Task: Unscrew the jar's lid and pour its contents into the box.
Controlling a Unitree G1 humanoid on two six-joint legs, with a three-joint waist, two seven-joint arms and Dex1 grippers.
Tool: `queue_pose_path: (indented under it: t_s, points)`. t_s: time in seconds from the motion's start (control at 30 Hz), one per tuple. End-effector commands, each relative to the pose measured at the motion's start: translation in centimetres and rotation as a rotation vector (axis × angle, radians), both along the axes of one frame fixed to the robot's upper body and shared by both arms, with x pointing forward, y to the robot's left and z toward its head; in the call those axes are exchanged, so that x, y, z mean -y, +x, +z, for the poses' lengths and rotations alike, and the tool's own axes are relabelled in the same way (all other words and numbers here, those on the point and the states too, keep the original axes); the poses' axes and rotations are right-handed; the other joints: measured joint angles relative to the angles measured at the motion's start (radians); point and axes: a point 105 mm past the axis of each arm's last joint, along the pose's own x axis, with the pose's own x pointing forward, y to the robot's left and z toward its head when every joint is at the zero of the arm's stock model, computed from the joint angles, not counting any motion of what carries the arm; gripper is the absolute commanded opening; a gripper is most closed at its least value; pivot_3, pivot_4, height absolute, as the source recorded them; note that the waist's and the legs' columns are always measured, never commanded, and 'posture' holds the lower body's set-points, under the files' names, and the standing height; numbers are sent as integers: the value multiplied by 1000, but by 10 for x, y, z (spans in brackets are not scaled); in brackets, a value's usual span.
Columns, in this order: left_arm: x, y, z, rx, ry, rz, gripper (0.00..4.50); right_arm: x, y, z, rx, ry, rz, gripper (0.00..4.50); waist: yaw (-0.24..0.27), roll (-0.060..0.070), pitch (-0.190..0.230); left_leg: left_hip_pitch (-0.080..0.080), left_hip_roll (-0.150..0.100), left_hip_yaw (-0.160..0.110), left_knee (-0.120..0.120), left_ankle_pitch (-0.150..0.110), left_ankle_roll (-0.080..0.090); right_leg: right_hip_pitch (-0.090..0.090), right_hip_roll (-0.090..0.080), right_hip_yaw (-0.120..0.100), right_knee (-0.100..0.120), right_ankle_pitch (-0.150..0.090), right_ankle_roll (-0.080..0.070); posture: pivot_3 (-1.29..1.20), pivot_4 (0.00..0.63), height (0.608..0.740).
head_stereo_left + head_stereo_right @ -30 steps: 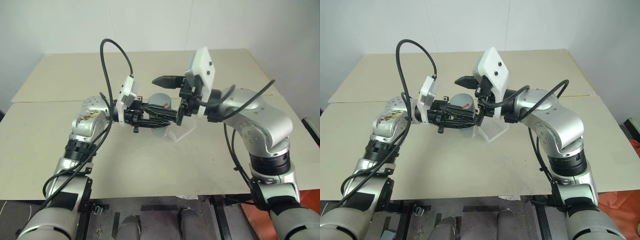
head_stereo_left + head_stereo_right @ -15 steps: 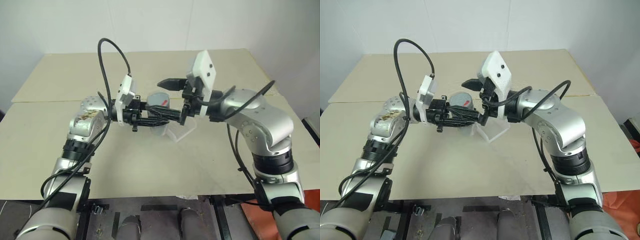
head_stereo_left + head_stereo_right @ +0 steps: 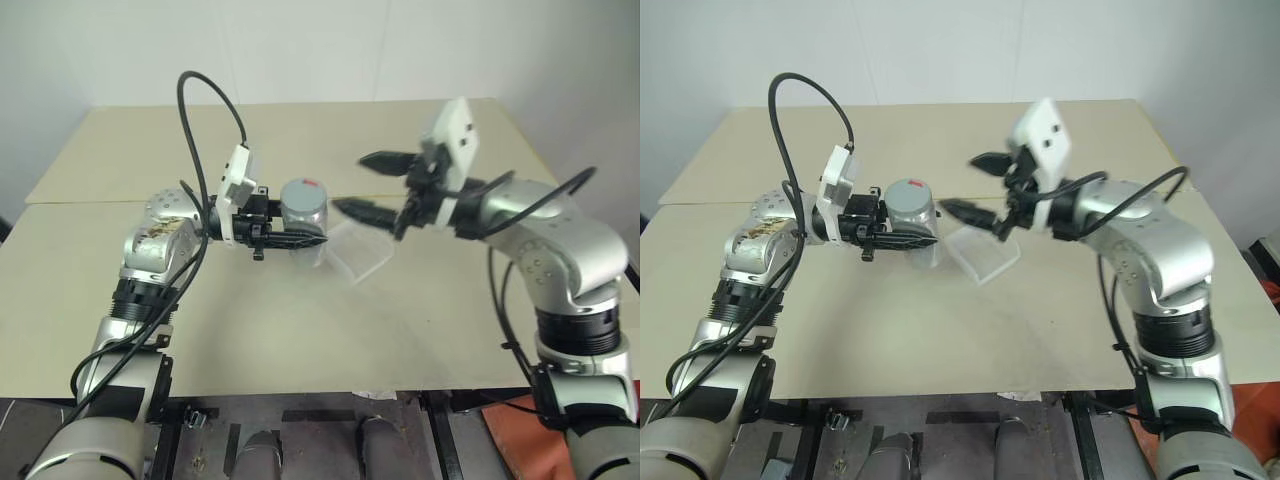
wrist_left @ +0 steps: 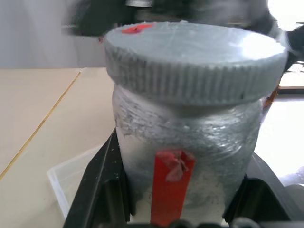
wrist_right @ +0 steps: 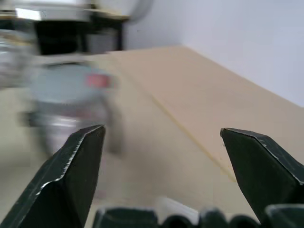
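Right gripper (image 3: 372,186): withdrawn from lid (image 3: 303,193), jaws wide, empty. Left gripper (image 3: 300,240): clamped on jar (image 3: 304,222), box (image 3: 360,252) just beyond.

We are seeing open air standing between the small clear jar with its grey ribbed screw lid (image 3: 303,197) and the right gripper (image 3: 366,184), whose black fingers are spreading wide and touching nothing. The left gripper (image 3: 297,238) is clamping the jar's body from the side, leaving the lid's top and rim reachable. The shallow clear plastic box (image 3: 358,250) is lying on the beige table (image 3: 300,330) just beside the jar, below the right gripper, uncovered from above.
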Motion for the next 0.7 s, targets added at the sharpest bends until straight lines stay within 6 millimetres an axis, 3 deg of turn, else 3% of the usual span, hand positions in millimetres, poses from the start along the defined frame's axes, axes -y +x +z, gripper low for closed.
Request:
queue_pose_path:
  t_s: [0.03,0.3,0.43,0.7]
  points:
    - [2,-6,11,46,-19,-34,1920,6,-4,11,46,18,-14,4490,-2,0,0,0,0,0,0,0,0,0,0,0,0,0,0,0,150,740]
    - [3,-2,9,41,-31,-9,1920,10,-14,10,48,-22,19,4490,-2,0,0,0,0,0,0,0,0,0,0,0,0,0,0,0,150,740]
    - [8,4,4,29,-38,7,1920,-5,-42,16,61,-8,168,4490,-1,0,0,0,0,0,0,0,0,0,0,0,0,0,0,0,150,740]
    - [15,7,8,43,-50,-4,1920,-40,-47,20,78,11,247,4490,-4,0,0,0,0,0,0,0,0,0,0,0,0,0,0,0,150,740]
